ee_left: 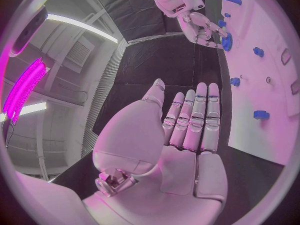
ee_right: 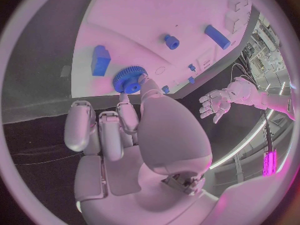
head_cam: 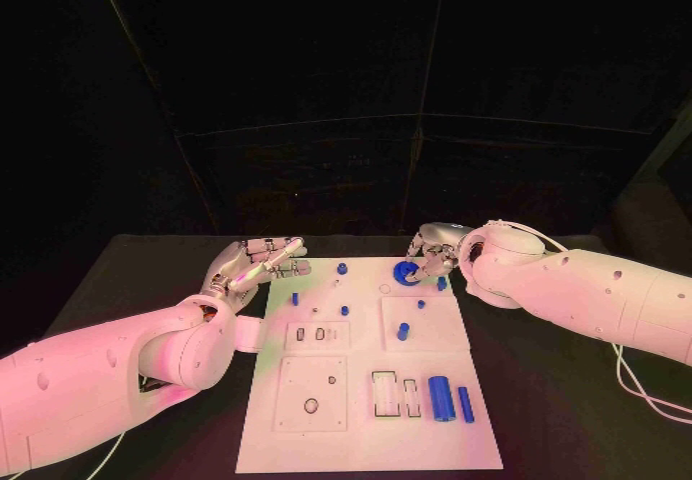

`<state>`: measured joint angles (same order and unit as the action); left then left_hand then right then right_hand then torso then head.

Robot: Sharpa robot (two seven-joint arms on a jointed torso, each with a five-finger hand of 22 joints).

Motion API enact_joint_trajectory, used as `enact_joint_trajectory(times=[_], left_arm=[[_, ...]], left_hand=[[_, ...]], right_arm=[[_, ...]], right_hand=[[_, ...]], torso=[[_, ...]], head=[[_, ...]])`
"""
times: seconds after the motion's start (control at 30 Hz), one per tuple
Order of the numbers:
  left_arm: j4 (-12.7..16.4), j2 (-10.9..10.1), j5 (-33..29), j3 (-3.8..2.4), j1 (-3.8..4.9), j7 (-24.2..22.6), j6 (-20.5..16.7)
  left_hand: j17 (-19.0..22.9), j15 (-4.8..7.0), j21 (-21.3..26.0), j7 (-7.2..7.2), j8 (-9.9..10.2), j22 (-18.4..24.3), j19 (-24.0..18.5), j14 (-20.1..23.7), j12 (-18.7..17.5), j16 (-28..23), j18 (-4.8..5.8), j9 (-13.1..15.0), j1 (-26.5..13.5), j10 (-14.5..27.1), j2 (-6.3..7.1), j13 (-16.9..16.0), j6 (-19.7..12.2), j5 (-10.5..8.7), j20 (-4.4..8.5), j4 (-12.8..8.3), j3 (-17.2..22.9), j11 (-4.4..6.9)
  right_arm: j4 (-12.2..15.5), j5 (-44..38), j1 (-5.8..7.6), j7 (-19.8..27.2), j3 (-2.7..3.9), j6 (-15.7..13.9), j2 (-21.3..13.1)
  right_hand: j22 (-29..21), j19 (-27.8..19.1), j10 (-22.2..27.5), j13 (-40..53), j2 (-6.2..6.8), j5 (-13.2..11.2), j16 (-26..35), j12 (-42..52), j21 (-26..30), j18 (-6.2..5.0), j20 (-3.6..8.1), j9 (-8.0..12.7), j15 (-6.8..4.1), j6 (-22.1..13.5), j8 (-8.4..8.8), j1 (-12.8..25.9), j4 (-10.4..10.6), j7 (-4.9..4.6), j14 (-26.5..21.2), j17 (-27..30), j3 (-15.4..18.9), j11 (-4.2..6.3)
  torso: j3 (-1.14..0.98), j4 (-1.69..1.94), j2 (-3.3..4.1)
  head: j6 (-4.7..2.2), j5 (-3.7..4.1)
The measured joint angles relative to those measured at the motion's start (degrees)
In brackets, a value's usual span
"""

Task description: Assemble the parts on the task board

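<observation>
The white task board (head_cam: 361, 440) lies in the middle of the black table. My right hand (head_cam: 433, 252) is over the board's far right corner and pinches a blue gear (head_cam: 408, 274) between thumb and a finger; the right wrist view shows the gear (ee_right: 128, 79) at those tips, close above the board. My left hand (head_cam: 260, 262) hovers at the far left corner, flat, fingers (ee_left: 199, 110) stretched out and holding nothing. Blue parts on the board: a thick cylinder (head_cam: 441, 389), a thin bar (head_cam: 464, 403), a short peg (head_cam: 404, 331) and several small pegs (head_cam: 342, 268).
Rectangular slots (head_cam: 385, 393) and an oval hole (head_cam: 312, 405) are cut into the near half of the board. A blue block (ee_right: 100, 60) stands near the gear. Black table (head_cam: 562, 400) surrounds the board on both sides.
</observation>
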<state>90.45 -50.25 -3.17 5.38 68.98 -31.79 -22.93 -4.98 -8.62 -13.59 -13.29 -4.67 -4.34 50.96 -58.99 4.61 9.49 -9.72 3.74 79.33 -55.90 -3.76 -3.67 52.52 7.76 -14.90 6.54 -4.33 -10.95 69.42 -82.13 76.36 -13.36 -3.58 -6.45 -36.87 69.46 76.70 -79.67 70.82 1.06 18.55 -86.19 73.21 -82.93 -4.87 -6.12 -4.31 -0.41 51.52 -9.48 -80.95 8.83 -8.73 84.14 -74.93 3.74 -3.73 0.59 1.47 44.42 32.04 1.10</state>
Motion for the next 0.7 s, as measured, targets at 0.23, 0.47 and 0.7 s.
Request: enact_joint_trajectory(times=[0.23, 0.47, 0.7], left_arm=[[0.03, -0.02, 0.0, 0.01, 0.0, 0.01, 0.35], [0.13, -0.11, -0.01, 0.01, 0.0, 0.01, 0.59], [0.28, -0.3, -0.03, 0.01, 0.0, 0.01, 0.66]], left_hand=[[0.0, 0.0, 0.0, 0.0, 0.0, 0.05, 0.0, 0.0, -0.22, 0.0, 0.0, 0.0, 0.0, 0.0, 0.0, 0.0, 0.0, 0.0, 0.0, 0.0, 0.0, 0.0], [0.0, 0.0, 0.27, 0.0, 0.26, 0.05, 0.0, 0.0, -0.22, 0.0, 0.0, 0.0, 0.0, 0.0, 0.0, 0.0, 0.0, 0.0, 0.0, -0.15, 0.16, 0.0], [0.0, 0.0, 0.27, 0.0, 0.26, 0.12, 0.17, 0.0, -0.22, 0.0, 0.0, 0.0, 0.22, 0.0, -0.22, 0.0, 0.0, 0.0, 0.17, -0.31, 0.31, 0.0]], right_arm=[[0.42, -1.57, 0.01, -0.18, -0.02, -0.65, 0.3], [1.8, -4.6, -0.15, -0.47, -0.12, -3.13, 0.42], [5.23, -7.37, -0.22, -0.88, -0.15, -6.39, -0.24]], right_hand=[[1.51, 0.92, -0.81, 3.36, -1.53, -10.58, -0.6, 2.62, -0.7, 0.0, 0.48, 0.03, 0.01, 2.57, -1.17, -2.94, -2.74, 0.26, 0.0, 0.0, -3.67, -0.46], [3.23, 1.88, -1.23, 4.22, -1.47, -11.43, -0.67, 4.47, -1.29, 0.92, 0.79, 0.25, -0.2, 4.15, -0.88, -4.66, -4.72, 0.6, -0.22, 0.01, -6.43, -0.88], [4.78, 2.76, -2.07, 4.32, -1.31, -10.32, -0.66, 5.34, -1.94, 0.9, 0.71, 0.29, -0.44, 4.8, -0.91, -4.97, -5.21, 0.33, 0.0, 0.01, -8.85, -0.44]], torso=[[0.0, -0.01, 0.01], [0.0, -0.03, -0.01], [-0.02, -0.09, -0.05]], head=[[0.15, 0.05], [0.3, 0.18], [0.29, 0.19]])
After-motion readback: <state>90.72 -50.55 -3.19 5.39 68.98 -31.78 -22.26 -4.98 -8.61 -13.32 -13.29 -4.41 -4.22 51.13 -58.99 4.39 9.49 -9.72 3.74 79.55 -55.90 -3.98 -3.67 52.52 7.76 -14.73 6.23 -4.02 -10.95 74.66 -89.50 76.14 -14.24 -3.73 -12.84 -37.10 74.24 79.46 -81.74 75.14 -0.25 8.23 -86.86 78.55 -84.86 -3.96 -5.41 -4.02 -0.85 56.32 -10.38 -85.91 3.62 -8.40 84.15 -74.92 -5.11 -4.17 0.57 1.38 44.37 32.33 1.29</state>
